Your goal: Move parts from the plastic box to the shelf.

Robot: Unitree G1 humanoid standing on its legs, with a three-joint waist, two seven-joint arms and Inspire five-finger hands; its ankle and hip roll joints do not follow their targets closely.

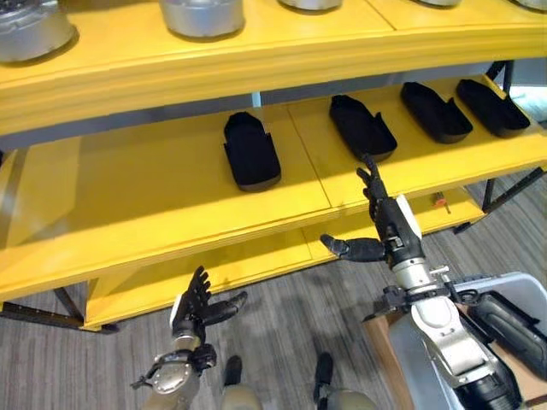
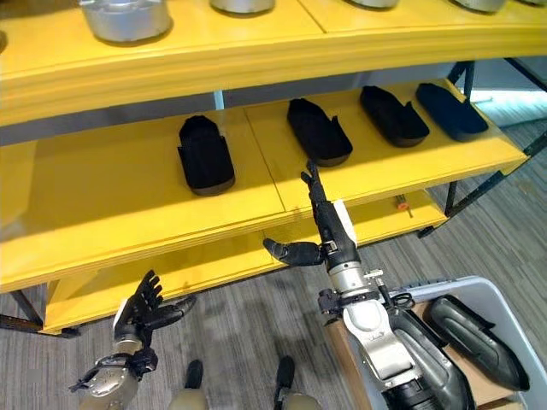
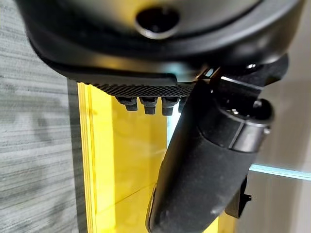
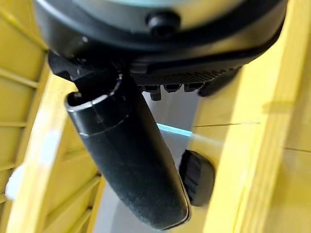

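Observation:
Several black moulded parts lie in a row on the middle board of the yellow shelf (image 1: pixel 128 196), the leftmost part (image 1: pixel 251 152) nearest the centre. My right hand (image 1: pixel 389 226) is raised in front of that board's edge, open and empty, fingers straight, thumb (image 4: pixel 126 160) sticking out sideways. One part (image 4: pixel 197 177) lies on the board beyond it. A grey plastic box (image 2: pixel 479 286) stands at the lower right behind my right arm, with a black part (image 2: pixel 474 342) inside. My left hand (image 1: pixel 195 307) hangs low at the lower left, open with spread fingers, holding nothing.
Metal pots (image 1: pixel 201 15) stand on the top board. A low bottom board (image 1: pixel 256 256) runs under the middle one, with a small orange tool (image 1: pixel 440 202) on it. Black shelf legs (image 1: pixel 504 188) stand at the right. The floor is grey and streaked.

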